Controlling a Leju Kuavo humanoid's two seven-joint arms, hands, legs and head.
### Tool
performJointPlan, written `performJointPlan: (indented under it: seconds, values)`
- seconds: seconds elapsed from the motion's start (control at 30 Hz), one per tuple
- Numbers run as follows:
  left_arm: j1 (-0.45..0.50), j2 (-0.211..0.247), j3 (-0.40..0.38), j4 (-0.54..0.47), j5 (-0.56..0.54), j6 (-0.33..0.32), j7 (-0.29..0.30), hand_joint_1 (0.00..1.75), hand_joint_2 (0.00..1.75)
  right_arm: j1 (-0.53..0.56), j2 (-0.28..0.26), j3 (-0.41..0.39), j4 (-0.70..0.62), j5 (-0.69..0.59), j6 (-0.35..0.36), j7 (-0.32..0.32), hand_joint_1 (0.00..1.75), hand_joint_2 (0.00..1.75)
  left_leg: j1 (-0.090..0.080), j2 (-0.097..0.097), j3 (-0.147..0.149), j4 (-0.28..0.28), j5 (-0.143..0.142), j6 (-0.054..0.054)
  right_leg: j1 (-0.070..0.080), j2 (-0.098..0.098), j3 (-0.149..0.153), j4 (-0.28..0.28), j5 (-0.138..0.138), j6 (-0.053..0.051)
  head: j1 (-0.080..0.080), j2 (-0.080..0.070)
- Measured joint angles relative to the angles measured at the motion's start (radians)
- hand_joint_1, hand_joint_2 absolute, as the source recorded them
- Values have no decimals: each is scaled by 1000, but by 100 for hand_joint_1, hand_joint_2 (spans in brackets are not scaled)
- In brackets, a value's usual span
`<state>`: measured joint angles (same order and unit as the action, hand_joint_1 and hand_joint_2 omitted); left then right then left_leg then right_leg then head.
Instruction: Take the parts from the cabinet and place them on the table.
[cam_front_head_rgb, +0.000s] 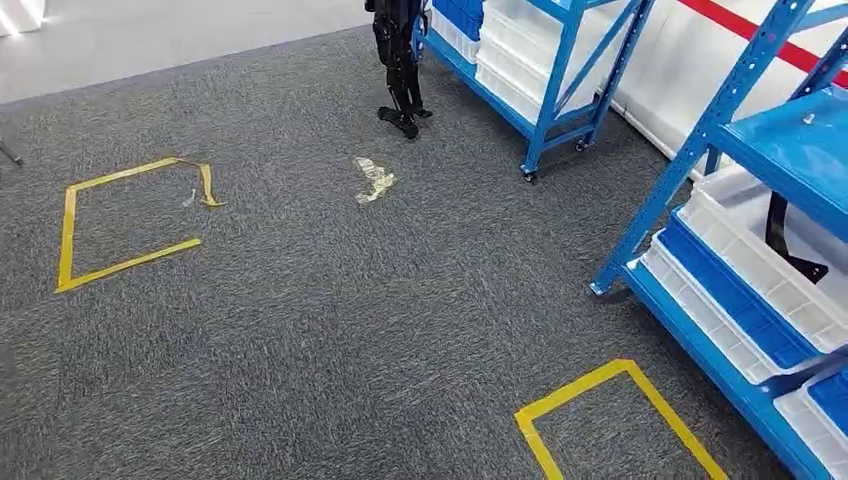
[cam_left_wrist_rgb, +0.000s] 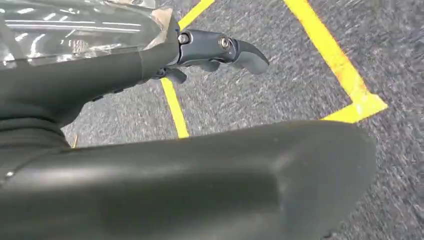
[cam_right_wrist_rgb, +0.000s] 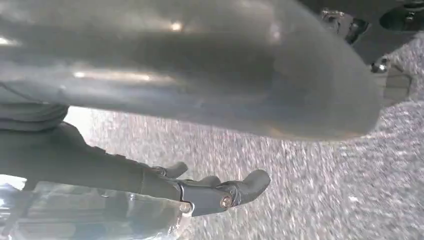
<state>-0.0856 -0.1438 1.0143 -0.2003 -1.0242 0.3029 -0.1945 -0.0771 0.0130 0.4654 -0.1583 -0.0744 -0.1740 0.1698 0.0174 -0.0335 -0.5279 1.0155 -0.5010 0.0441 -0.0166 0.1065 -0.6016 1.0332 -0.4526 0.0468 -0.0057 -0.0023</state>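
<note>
A blue shelf rack (cam_front_head_rgb: 700, 150) stands at the right in the head view, holding white bins (cam_front_head_rgb: 760, 265) and blue bins (cam_front_head_rgb: 735, 300). A black bent part (cam_front_head_rgb: 783, 238) lies in the upper white bin. My left hand (cam_left_wrist_rgb: 200, 47) hangs over grey carpet in the left wrist view; its dark fingers (cam_left_wrist_rgb: 245, 52) stretch out and hold nothing. In the right wrist view my right hand (cam_right_wrist_rgb: 210, 192) likewise hangs above carpet, its fingers (cam_right_wrist_rgb: 250, 185) extended and holding nothing.
A second blue rack (cam_front_head_rgb: 560, 80) with white bins stands at the back. Black legs of a figure (cam_front_head_rgb: 400, 75) stand beside it. Yellow tape squares (cam_front_head_rgb: 120, 225) (cam_front_head_rgb: 620, 415) mark the grey carpet, and a crumpled scrap (cam_front_head_rgb: 374, 180) lies between them. Yellow tape (cam_left_wrist_rgb: 345, 75) lies under my left hand.
</note>
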Motion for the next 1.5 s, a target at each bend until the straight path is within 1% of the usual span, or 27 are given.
performJointPlan:
  seconds: [0.07, 0.1, 0.17, 0.2, 0.27, 0.3, 0.33, 0.47, 0.5, 0.53, 0.6, 0.67, 0.73, 0.8, 0.83, 0.87, 0.9, 1.03, 1.07, 1.1, 1.13, 1.23, 1.3, 1.37, 1.4, 1.43, 1.5]
  values:
    - [1, 0, 0, 0, -3, -2, -3, 0, 0, -2, 2, 0, 0, -7, -2, -1, 0, 0, -4, 22, 1, -5, 3, 9, 7, -72, -54, 100, -58, -11, 8, 0]
    - [2, 0, 0, 0, -9, -7, -3, 0, 0, -3, 2, -1, 0, -13, -2, -2, 0, 0, -7, 41, 0, -4, 3, 10, 5, -84, -102, 199, -98, -14, 8, 0]
    - [3, 1, -1, 0, -15, -10, -4, 0, 0, 0, 2, -3, 0, -23, -4, -5, 0, 0, -9, 66, -2, -4, 1, 11, 2, -92, -150, 297, -123, -8, 8, 0]
    - [3, 1, -2, 0, -25, -10, -4, 0, 0, 5, 2, -5, 0, -34, -5, -7, 0, 0, -8, 79, -1, -4, 0, 11, -1, -95, -143, 284, -111, 3, 8, 0]
    - [2, -1, -9, 0, -44, -10, -3, 0, 0, 12, 0, -14, 0, -54, -8, -11, 0, 0, -7, 95, 3, -4, -4, 6, -8, -107, -79, 164, -63, 23, 8, 0]
    - [2, -2, -21, 0, -63, -10, -3, 0, 0, 14, -2, -30, 0, -75, -10, -15, 0, 0, -9, 109, 10, -2, -10, -3, -12, -160, 1, 20, -20, 35, 9, 0]
    - [3, -1, -28, 0, -67, -9, -4, 0, 0, 13, 0, -36, 0, -83, -10, -17, 0, 0, -13, 115, 9, -2, -13, -7, -9, -190, 12, -8, -16, 29, 12, 0]
    - [-3, -3, -41, 0, -73, -15, -28, 0, 0, 22, -4, -64, 0, -104, -7, -9, 0, 0, -13, 155, 25, -6, -23, -32, 3, -146, 12, -9, -4, -3, 5, 0]
    - [-4, -2, -46, 0, -73, -22, -31, 0, 0, 25, -5, -71, 0, -105, -7, -4, 0, 0, -4, 126, 24, 5, -35, -43, -15, -132, 15, -13, 0, -12, 2, 0]
    - [-4, 1, -48, 0, -72, -29, -31, 0, 0, 27, -5, -74, 0, -104, -8, 2, 0, 0, -4, 77, 2, 45, -66, -43, -12, -124, 15, -13, -1, -21, -1, 0]
    - [-2, 1, -48, 0, -64, -38, -31, 0, 0, 25, -5, -76, 0, -100, -10, 5, 0, 0, -4, 48, -41, 139, -119, -43, -8, -112, 13, -13, 0, -33, -4, 0]
    - [5, 3, -48, 0, -52, -49, -31, 0, 0, 24, 1, -76, 0, -90, -11, 11, 0, 0, -4, 33, -126, 304, -181, -44, -1, -83, 10, -13, 2, -38, -4, 0]
    - [7, 3, -47, 0, -48, -51, -31, 0, 0, 26, 2, -76, 0, -84, -11, 11, 0, 0, -3, 31, -136, 313, -166, -42, 1, -67, 10, -13, 3, -40, -3, 0]
    - [7, 4, -44, 0, -34, -51, -34, 0, 0, 27, 2, -75, 0, -73, -11, 13, 0, 0, -3, 24, -76, 177, -71, -35, 1, -39, 13, -12, 4, -38, -4, 0]
    - [7, 4, -40, 0, -21, -51, -38, 0, 0, 25, 2, -73, 0, -61, -11, 14, 0, 0, 0, 3, -33, 89, -29, -33, 1, -28, 15, -11, 5, -36, -4, 0]
    - [7, 5, -35, 0, -8, -49, -43, 0, 0, 24, 2, -70, 0, -48, -10, 15, 0, 0, 5, -43, -6, 32, -17, -31, 1, -20, 14, -11, 6, -34, -4, 0]
    - [6, 6, -26, 0, 4, -47, -48, 0, 0, 19, 3, -66, 0, -36, -8, 15, 0, 0, 5, -67, -1, 11, -25, -33, 16, -12, 8, -3, 6, -27, -2, 0]
    - [6, 8, 0, 0, 31, -43, -61, 0, 0, 18, 10, -45, 0, -11, -8, 19, 0, 0, -11, -23, 0, 7, -15, -9, 2, 25, -10, -19, 20, 2, -3, 0]
    - [6, 9, 4, 0, 35, -42, -64, 0, 0, 17, 9, -42, 0, -5, -8, 20, 0, 0, -2, -9, 11, -7, -3, 3, 4, 4, -13, -6, 17, 1, -1, 0]
    - [6, 9, 8, 0, 42, -42, -67, 0, 0, 16, 10, -40, 0, 1, -8, 20, 0, 0, -6, -1, 13, -11, -1, 5, 5, -39, -24, 11, 4, 0, -1, 0]
    - [8, 11, 24, 0, 58, -39, -69, 0, 0, 5, 16, -24, 0, 22, -8, 24, 0, 0, -8, 26, 10, -12, 1, 12, 7, -81, -82, 129, -61, -10, 6, 0]
    - [13, 12, 47, 0, 72, -28, -67, 0, 0, -13, 20, -4, 0, 40, -6, 37, 0, 0, -11, 69, 7, -12, 1, 12, 2, -94, -164, 305, -118, -3, 5, 0]
    - [12, 11, 55, 0, 74, -22, -65, 0, 0, -16, 20, 6, 0, 45, -3, 43, 0, 0, -9, 89, 8, -11, -1, 9, -4, -100, -132, 256, -92, 16, 6, 0]
    - [11, 8, 61, 0, 75, -17, -58, 0, 0, -21, 18, 13, 0, 49, -1, 46, 0, 0, -7, 104, 12, -11, -5, 3, -8, -121, -40, 93, -37, 34, 5, 0]
    - [11, 7, 63, 0, 72, -13, -53, 0, 0, -26, 17, 16, 0, 49, 0, 46, 0, 0, -8, 111, 16, -9, -9, -2, -8, -157, 9, 9, -17, 39, 6, 0]
    - [11, 7, 64, 0, 69, -10, -50, 0, 0, -32, 19, 18, 0, 48, 3, 46, 0, 0, -19, 119, 17, -7, -15, -9, -4, -194, 18, -12, -11, 29, 7, 0]
    - [11, 6, 66, 0, 60, -9, -50, 0, 0, -37, 18, 22, 0, 40, 4, 43, 0, 0, -19, 132, 25, -9, -20, -20, 2, -170, 22, -13, -5, 10, -2, 0]
